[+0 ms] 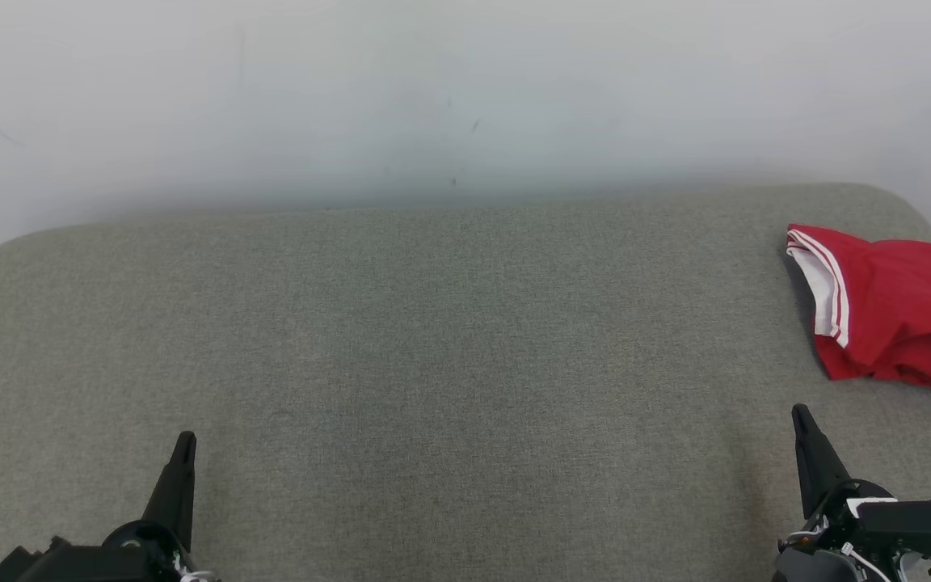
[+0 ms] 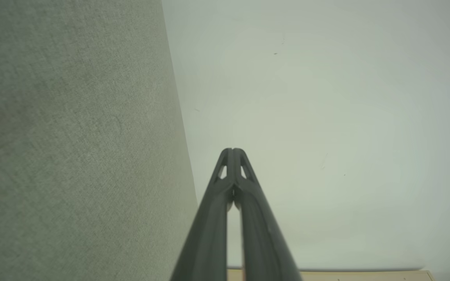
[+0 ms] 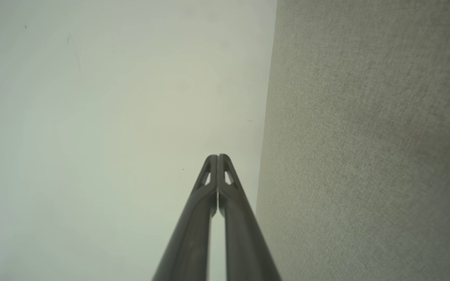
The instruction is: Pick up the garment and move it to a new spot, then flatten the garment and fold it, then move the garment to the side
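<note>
Left gripper (image 1: 185,443) sits at the lower left of the head view, right gripper (image 1: 802,414) at the lower right. Both point away from the robot over the grey fabric surface (image 1: 449,364). Each shows as a single dark spike with no gap at the tip.

Left wrist view: the two fingers (image 2: 209,238) meet at the tips, pressed together, nothing between them. Grey fabric takes that view's left side, with the pale wall (image 2: 326,117) beyond the tips. Thin strip of light wood-coloured floor (image 2: 365,275) along the bottom edge.

Right wrist view: much the same, mirrored. Fingers (image 3: 240,238) closed tip to tip, holding nothing. Fabric on that view's right, wall on its left.

Garment (image 1: 894,315): red, with a white band and thin white stripes along one edge. Lies bunched and creased at the far right of the surface, near its rounded back corner. The right edge of the head view cuts it off, so its full shape cannot be told. It lies ahead of the right gripper and somewhat to its right, apart from it, no contact. Well apart from the left gripper, with the width of the surface between them.

Surface: flat, even weave, rounded far corners, back edge against the wall. Wall carries a few faint dark marks.
</note>
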Motion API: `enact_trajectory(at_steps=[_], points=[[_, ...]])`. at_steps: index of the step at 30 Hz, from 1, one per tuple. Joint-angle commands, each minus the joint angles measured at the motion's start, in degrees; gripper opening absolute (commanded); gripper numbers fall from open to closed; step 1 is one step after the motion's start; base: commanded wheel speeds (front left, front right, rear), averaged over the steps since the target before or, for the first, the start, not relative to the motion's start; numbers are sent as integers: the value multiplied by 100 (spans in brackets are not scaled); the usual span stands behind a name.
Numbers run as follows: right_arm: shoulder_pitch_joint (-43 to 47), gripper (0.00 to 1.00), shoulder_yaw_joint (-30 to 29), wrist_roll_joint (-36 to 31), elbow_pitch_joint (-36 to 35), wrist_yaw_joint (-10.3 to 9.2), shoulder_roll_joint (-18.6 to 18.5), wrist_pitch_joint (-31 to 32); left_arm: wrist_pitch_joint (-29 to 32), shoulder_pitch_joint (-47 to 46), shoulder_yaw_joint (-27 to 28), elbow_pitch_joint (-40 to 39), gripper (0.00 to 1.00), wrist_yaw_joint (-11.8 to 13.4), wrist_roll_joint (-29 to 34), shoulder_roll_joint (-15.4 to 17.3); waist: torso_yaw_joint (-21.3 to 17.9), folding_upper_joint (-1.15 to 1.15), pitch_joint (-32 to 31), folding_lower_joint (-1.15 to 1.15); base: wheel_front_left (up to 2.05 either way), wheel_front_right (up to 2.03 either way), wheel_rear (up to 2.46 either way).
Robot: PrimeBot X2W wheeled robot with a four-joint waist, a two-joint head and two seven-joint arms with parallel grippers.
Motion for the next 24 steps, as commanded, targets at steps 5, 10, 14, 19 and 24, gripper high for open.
enact_trajectory(at_steps=[5, 10, 14, 19, 24], points=[[-42, 0, -19, -19, 6, -12, 19, 27, 17, -40, 19, 11, 0, -4, -22, 0, 0, 0, 0, 0, 0, 0, 0], [-43, 0, -27, -22, 7, -12, 24, 36, 16, -40, 19, 11, 0, -4, -22, 0, 0, 0, 0, 0, 0, 0, 0], [-43, 0, -33, -30, 7, -12, 29, 44, 16, -40, 18, 11, 0, -4, -22, 0, 0, 0, 0, 0, 0, 0, 0], [-44, 0, -42, -34, 8, -12, 35, 40, 16, -40, 18, 10, 0, -4, -23, 0, 0, 0, 0, 0, 0, 0, 0], [-45, 0, -49, -40, 9, -12, 40, 44, 16, -40, 18, 10, 0, -4, -23, 0, 0, 0, 0, 0, 0, 0, 0]])
